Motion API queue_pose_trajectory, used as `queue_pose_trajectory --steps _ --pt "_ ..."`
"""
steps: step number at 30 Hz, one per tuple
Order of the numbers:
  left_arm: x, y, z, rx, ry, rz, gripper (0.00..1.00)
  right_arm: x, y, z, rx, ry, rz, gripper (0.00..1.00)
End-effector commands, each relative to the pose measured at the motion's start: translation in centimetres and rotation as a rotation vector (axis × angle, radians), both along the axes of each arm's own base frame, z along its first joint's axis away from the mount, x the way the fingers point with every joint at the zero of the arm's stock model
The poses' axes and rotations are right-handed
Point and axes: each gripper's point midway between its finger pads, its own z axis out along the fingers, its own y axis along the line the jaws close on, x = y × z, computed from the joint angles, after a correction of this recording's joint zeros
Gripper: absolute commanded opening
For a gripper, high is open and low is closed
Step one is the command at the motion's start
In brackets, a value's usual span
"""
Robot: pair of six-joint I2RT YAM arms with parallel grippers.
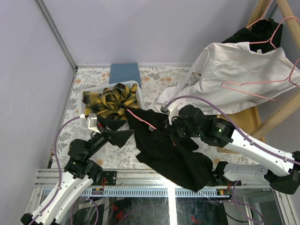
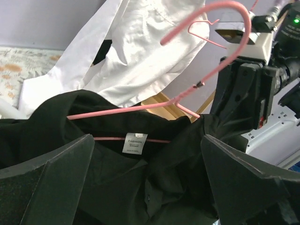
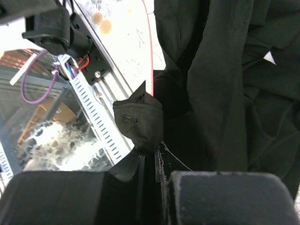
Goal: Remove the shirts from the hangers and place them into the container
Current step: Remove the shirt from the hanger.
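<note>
- The left pincer (image 1: pixel 123 131) stands wide open. Its fingers (image 2: pixel 47 183) are spread on either side of the collar of a black shirt (image 1: pixel 173 154) and touch nothing.
- The right pincer (image 1: pixel 169 133) is closed on a bunched fold of the black shirt (image 3: pixel 140 126), pinched between its fingertips at the shirt's upper part.
- The black shirt is draped across the middle of the bench (image 1: pixel 154 79), just right of the basket (image 1: pixel 137 85), and its lower end hangs over the near edge.
- A pink hanger (image 1: pixel 143 119) is inside the black shirt. In the left wrist view its wire (image 2: pixel 131 108) runs through the neck opening and its hook rises above the collar, free of any rail.
- A white label (image 2: pixel 135 143) shows inside the collar, just below the hanger's lower wire.
- The white basket sits at the far left of the bench and holds a crumpled yellow-and-black plaid shirt (image 1: pixel 112 101).
- A folded blue cloth (image 1: pixel 125 74) lies behind the basket, against the back wall.
- A white shirt (image 1: pixel 234 65) hangs from a wooden rack (image 1: pixel 269 122) at the right, its sleeve trailing down to the bench.
- The pink wires of other hangers (image 1: pixel 255 85) show across the white shirt's front and above its collar.
- More black fabric hangs behind the white shirt at the top of the rack.
</note>
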Motion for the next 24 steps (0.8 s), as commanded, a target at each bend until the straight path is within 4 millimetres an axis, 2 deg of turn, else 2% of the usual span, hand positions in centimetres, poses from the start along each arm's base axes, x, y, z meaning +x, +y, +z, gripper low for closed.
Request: queue_pose_trajectory --steps 1,5,9,14,18,24 --pt "-1.4 0.6 4.7 -0.093 -0.257 -0.008 0.96 0.1 2.5 4.1 0.188 0.022 -0.020 0.00" --pt "-1.9 0.1 6.2 -0.069 -0.364 -0.036 0.95 -0.9 3.2 4.5 0.220 0.065 0.029 0.00" --pt "-2.1 -1.2 6.8 -0.026 -0.422 -0.106 0.90 -1.5 3.6 4.2 0.205 0.096 0.070 0.00" --pt "-2.2 -1.9 7.5 -0.006 -0.499 -0.133 0.74 -2.2 3.9 3.6 0.179 0.131 0.110 0.00" --pt "-2.1 -2.0 7.3 0.021 -0.546 -0.126 0.68 -2.5 4.0 3.8 0.190 0.130 0.136 0.00" --pt "-2.3 -2.2 6.9 0.028 -0.574 -0.140 0.51 -3.3 4.1 4.1 0.210 0.118 0.207 0.00"
